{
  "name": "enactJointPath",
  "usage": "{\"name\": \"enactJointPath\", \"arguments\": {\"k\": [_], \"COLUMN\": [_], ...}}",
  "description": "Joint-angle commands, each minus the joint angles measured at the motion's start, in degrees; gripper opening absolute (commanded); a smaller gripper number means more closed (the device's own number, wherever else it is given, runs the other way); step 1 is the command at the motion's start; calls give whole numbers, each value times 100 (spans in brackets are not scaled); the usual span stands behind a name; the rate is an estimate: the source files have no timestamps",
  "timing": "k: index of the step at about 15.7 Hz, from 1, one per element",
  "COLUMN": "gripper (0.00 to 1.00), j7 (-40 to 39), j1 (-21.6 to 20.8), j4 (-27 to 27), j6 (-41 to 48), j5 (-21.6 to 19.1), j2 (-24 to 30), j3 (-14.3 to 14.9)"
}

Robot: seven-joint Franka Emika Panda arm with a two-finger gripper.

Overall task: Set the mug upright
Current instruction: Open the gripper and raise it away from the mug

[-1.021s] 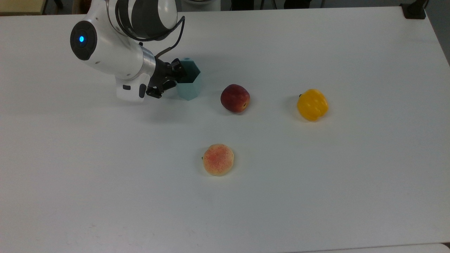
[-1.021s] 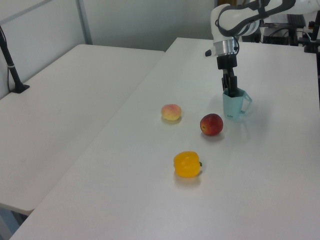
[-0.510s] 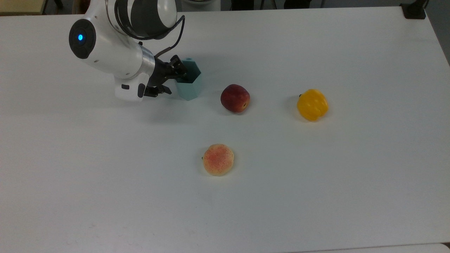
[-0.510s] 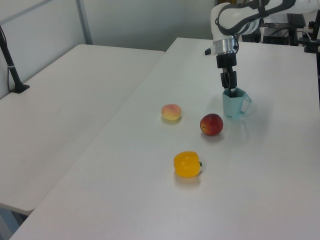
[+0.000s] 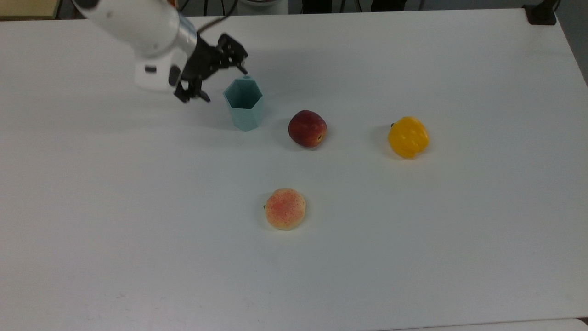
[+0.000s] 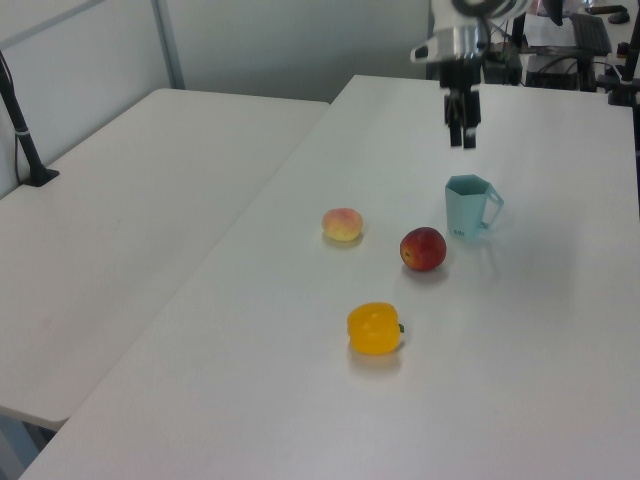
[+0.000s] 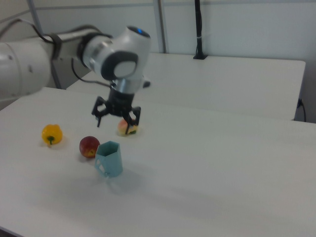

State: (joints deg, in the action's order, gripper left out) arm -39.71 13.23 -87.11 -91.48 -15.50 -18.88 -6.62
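Reading the top view from left to right: the arm enters at the upper left, and its tool (image 5: 214,69) hangs above the tabletop (image 5: 413,253) with both fingers spread wide and nothing between them. Just to the top view's right of the tool, the mug (image 5: 244,104) stands on its narrow base with the open hexagonal mouth facing up; the tool is clear of the rim and not touching it. The left view confirms this: the tool (image 6: 461,138) is above the mug (image 6: 468,208), well separated, and the handle points to the left view's right. Further right in the top view lie a red peach (image 5: 307,128), a speckled peach (image 5: 285,208) nearer the camera, and a yellow pepper (image 5: 408,137), all apart from the mug.

Assessment: the mug appears upright and released. The task looks complete; only retraction of the arm seems to remain.
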Motion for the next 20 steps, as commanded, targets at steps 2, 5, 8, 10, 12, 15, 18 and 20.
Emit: {"name": "enactJointPath", "arguments": {"k": [2, 5, 8, 10, 12, 15, 18, 20], "gripper": [100, 100, 100, 100, 100, 100, 100, 100], "j7": [1953, 2485, 3212, 3451, 3723, 3637, 3628, 3628], "j1": [-145, -381, -934, -1286, -1541, -1805, -1859, -1920], "j4": [-184, -175, -166, -184, -201, -219, -228, -254], "j6": [280, 438, 877, 931, 948, 660, 272, -122], "j5": [292, 626, 1003, 1040, 1031, 1031, 1110, 1434], "j2": [1306, 1895, 2317, 2529, 2565, 2486, 2390, 2249], "j3": [56, 134, 328, 529, 845, 1172, 1339, 1322]}}
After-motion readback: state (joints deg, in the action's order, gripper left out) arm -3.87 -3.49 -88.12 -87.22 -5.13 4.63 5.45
